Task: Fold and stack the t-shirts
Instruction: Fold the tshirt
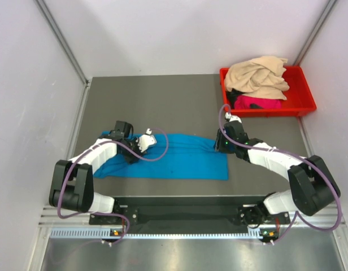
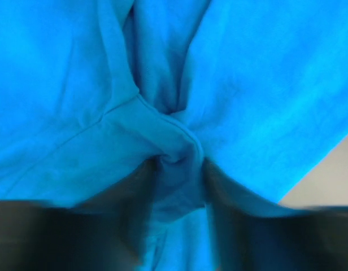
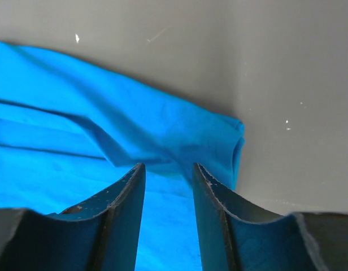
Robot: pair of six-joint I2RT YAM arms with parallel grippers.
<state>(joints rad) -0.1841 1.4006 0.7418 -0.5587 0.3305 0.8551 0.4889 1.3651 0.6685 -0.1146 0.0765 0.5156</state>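
The turquoise-blue t-shirt [image 1: 174, 161] lies as a long flat strip across the near middle of the table. My left gripper [image 1: 143, 143] is down on its upper left part. In the left wrist view this gripper [image 2: 177, 165] is closing on a bunched pinch of the turquoise cloth [image 2: 236, 84]. My right gripper [image 1: 220, 145] is at the shirt's far right corner. In the right wrist view it [image 3: 168, 167] is open, its fingers [image 3: 126, 195] straddling the cloth edge [image 3: 179, 127]. The beige-tan t-shirt [image 1: 257, 76] and the magenta-pink t-shirt [image 1: 259, 103] lie crumpled in the bin.
The red plastic bin [image 1: 303, 107] stands at the back right corner of the grey table [image 1: 151, 101]. White walls close in the left, back and right sides. Bare table shows beyond the shirt's corner in the right wrist view [image 3: 287, 68].
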